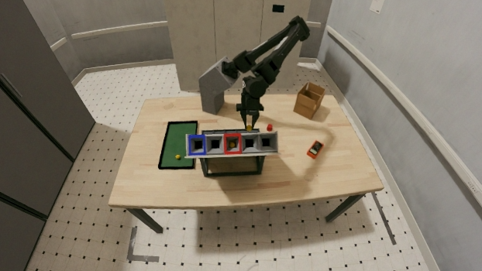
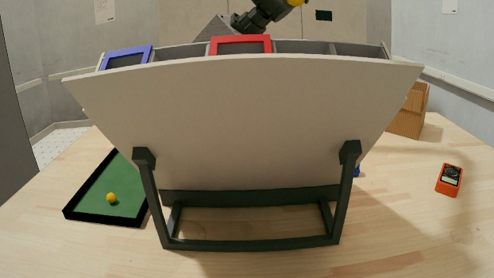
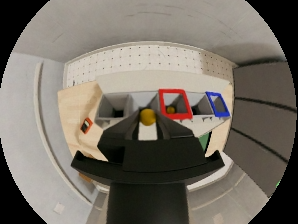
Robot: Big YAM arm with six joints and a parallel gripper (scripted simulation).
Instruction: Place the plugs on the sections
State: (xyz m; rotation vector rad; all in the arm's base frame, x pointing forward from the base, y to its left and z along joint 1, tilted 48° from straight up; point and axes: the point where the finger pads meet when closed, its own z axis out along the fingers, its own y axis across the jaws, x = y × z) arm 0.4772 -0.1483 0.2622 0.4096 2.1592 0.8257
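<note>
My gripper [image 1: 249, 123] is shut on a yellow marble [image 1: 249, 127] and holds it just behind the funnel row, above the funnel right of the red-banded one. The marble also shows in the wrist view [image 3: 147, 117] and at the top of the exterior view [image 2: 295, 2]. The red-banded funnel [image 1: 232, 143] holds another yellow marble [image 1: 232, 145] in its mouth. The blue-banded funnel [image 1: 197, 144] is at the row's left end. The red plug [image 1: 270, 127] stands on the table behind the row's right end. The blue plug [image 2: 356, 171] peeks out behind the stand's right leg. The cover [image 2: 242, 119] hides the pipes.
A green tray [image 1: 178, 144] left of the stand holds one yellow marble [image 1: 177, 156]. A cardboard box [image 1: 308, 100] stands at the back right. An orange device [image 1: 315, 149] lies on the table to the right. A grey block [image 1: 214, 85] stands behind the funnels.
</note>
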